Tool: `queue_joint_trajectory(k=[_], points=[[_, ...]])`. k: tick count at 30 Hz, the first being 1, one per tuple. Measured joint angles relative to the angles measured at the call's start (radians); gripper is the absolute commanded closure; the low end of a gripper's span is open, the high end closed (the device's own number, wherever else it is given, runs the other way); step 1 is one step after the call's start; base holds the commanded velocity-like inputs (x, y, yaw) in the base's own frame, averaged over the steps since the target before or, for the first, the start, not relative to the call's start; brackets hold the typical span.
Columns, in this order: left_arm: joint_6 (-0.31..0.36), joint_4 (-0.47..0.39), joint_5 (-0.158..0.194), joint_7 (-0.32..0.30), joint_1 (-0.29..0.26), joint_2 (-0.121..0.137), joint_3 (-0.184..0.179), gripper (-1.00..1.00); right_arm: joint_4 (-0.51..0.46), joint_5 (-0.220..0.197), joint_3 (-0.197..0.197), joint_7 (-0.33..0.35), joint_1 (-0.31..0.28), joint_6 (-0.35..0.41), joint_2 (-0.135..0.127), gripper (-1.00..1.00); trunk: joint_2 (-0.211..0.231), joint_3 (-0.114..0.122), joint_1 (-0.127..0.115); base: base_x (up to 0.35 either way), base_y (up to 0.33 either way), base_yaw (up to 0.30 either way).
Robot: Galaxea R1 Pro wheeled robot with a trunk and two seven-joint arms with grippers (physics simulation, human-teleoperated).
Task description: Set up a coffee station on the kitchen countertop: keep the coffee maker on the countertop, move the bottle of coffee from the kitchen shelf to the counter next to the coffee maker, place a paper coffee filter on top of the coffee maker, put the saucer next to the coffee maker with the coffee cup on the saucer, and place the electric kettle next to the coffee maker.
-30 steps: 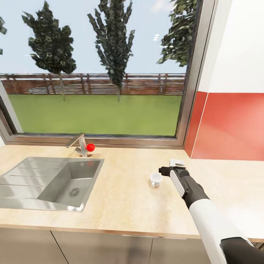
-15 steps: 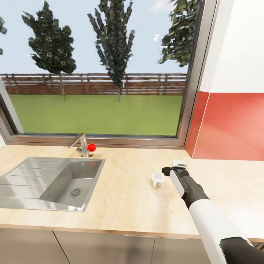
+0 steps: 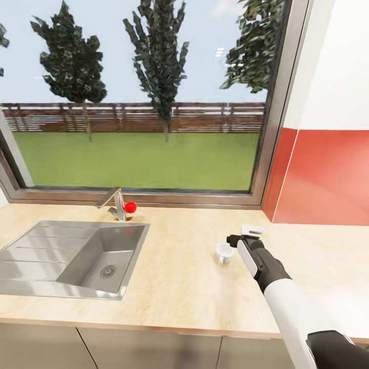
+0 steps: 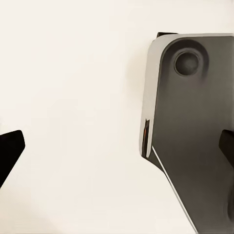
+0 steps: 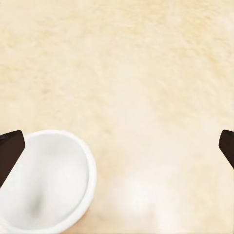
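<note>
Hovering our spread-jawed right gripper (image 3: 237,240) just beside the small white ceramic coffee cup (image 3: 223,251) on the beige countertop (image 3: 174,277), our left gripper's (image 4: 117,146) jaws gape too.

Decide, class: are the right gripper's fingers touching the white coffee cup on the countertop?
Cannot tell. In the right wrist view one fingertip overlaps the coffee cup rim at the picture's edge, with neither contact nor gap plain; the head view is too small.

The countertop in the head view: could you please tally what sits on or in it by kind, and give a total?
Coffee cup: 1
Sink: 1
Faucet: 1
Red ball beside the faucet: 1
Total: 4
The right gripper hangs beside the coffee cup, over the countertop, and is not counted.
</note>
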Motion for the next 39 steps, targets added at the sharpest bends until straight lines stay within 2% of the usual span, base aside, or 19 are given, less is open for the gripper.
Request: queue_joint_trajectory(k=[15, 23, 39], points=[[0.0, 0.0, 0.0, 0.0, 0.0, 0.0, -0.001, -1.0, 0.054, -0.001, -0.001, 0.001, 0.0, -0.005, -0.001, -1.0, 0.0, 0.0, 0.0, 0.038, 0.01, 0.0], [0.0, 0.0, 0.0, 0.001, 0.0, 0.0, -0.001, -1.0, 0.109, 0.0, -0.002, 0.001, 0.0, -0.054, -0.001, -1.0, 0.0, 0.0, 0.0, 0.011, 0.003, 0.0], [0.0, 0.0, 0.0, 0.001, 0.0, 0.0, -0.001, -1.0, 0.14, -0.001, -0.002, 0.001, 0.0, -0.057, -0.001, -1.0, 0.0, 0.0, 0.0, 0.0, 0.033, 0.0]])
